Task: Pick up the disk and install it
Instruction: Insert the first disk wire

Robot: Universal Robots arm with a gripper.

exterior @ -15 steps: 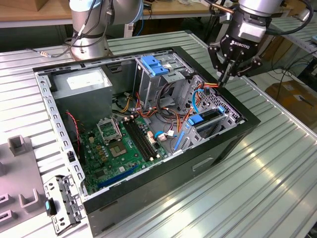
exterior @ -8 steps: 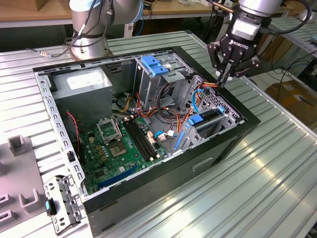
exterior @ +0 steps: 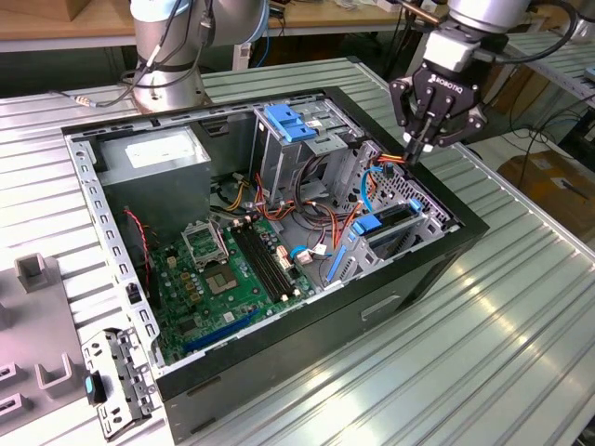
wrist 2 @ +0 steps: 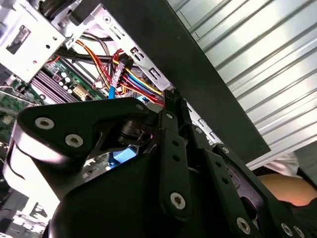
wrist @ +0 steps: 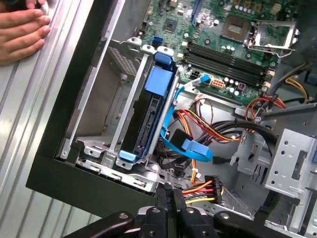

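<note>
The disk (exterior: 392, 232) stands on edge in a bay of the metal cage at the case's corner on the exterior view's right, with its blue carrier rails (wrist: 161, 82) around it. In the first wrist view the disk (wrist: 148, 119) shows as a dark slab between blue rails. My gripper (exterior: 416, 149) hangs above the case rim just beyond that cage. Its fingers (wrist: 162, 196) are closed on a bundle of red, yellow and orange cables (wrist: 200, 188). The second wrist view has the gripper (wrist 2: 171, 96) closed on the same cables.
The open black case (exterior: 437, 269) holds a green motherboard (exterior: 232, 269), a grey box with a white sticker (exterior: 153, 153) and a tall cage with a blue latch (exterior: 288, 121). A person's hand (wrist: 20, 29) rests on the table beside the case. A metal bracket (exterior: 116, 381) lies at the exterior view's left.
</note>
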